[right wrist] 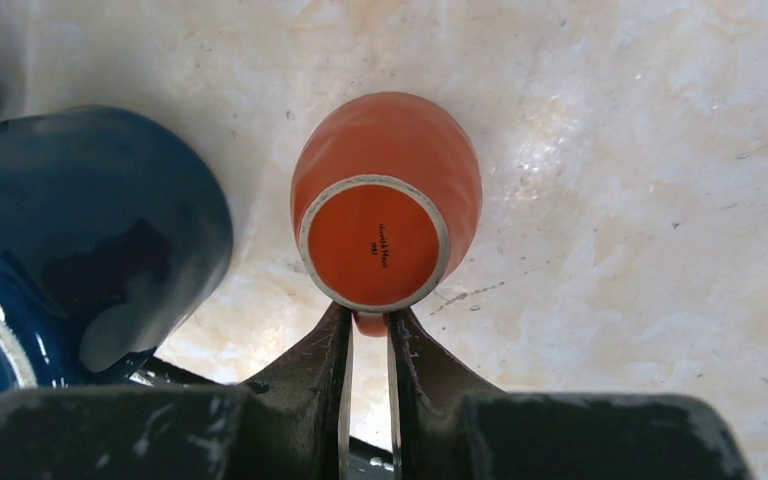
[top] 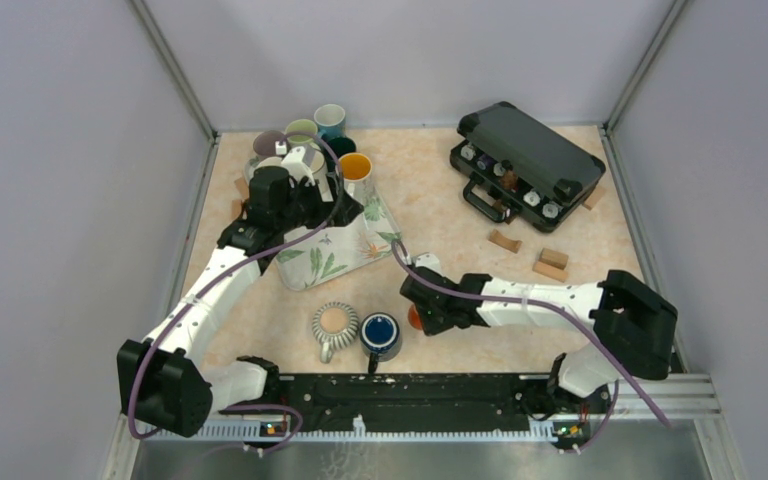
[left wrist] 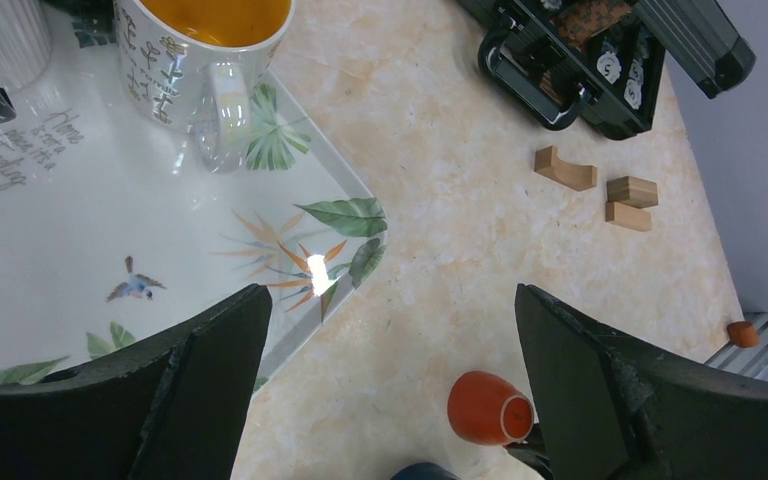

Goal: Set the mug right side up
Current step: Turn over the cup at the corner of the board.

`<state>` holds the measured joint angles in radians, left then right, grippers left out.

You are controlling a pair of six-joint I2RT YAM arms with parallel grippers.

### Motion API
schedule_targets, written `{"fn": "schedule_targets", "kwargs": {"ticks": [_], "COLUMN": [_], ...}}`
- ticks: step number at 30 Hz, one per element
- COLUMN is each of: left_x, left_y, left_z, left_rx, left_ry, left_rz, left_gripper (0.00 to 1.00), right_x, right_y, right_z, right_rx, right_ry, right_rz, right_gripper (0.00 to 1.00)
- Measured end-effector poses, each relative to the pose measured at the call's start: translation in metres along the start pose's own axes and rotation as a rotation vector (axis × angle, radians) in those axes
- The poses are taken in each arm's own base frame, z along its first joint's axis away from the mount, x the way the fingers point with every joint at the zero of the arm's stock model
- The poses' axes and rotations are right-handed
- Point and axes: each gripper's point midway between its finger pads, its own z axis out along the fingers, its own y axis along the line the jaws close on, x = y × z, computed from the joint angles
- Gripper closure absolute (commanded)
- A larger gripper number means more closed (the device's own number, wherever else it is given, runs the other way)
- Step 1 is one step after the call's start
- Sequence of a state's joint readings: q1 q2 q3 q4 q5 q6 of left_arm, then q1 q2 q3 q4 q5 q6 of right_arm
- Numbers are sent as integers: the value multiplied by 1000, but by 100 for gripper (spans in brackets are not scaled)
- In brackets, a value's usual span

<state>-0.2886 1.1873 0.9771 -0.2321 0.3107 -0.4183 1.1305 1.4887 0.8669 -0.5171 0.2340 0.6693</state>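
Right wrist view shows the right hand (right wrist: 368, 340) pinching the handle of the orange mug (right wrist: 388, 180), which is upside down at the tabletop (right wrist: 640, 200) near a blue mug (right wrist: 90, 230); being glazed ceramic, it probably handles as rigid, slippery and breakable, so the handle is the surest hold.

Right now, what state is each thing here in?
orange mug: upside down, base facing the gripper.
right gripper: shut on the orange mug's handle.
left gripper: open, holding nothing.
yellow-lined mug: upright.
blue mug: upside down.
black case: lid open.
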Motion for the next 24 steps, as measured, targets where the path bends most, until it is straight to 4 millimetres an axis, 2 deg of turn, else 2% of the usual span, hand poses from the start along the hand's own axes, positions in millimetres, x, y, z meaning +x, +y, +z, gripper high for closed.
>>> {"fn": "schedule_targets", "kwargs": {"ticks": [8, 15, 24], "left_x": [1, 6, 21], "left_y": [-5, -15, -26], "left_z": [0, 2, 8], "left_rx": [23, 90, 178], "left_ry": [6, 22, 80], "left_rz": [-20, -68, -161], "left_gripper": [2, 2, 2], "right_x": [-14, -30, -49], "right_y": [-10, -25, -22], "right_z": [-7, -17, -24], "right_rx": [-16, -89, -174], "right_ry": [-36, -85, -136], "right_rz": [69, 201, 295], "right_gripper": [100, 100, 100]}}
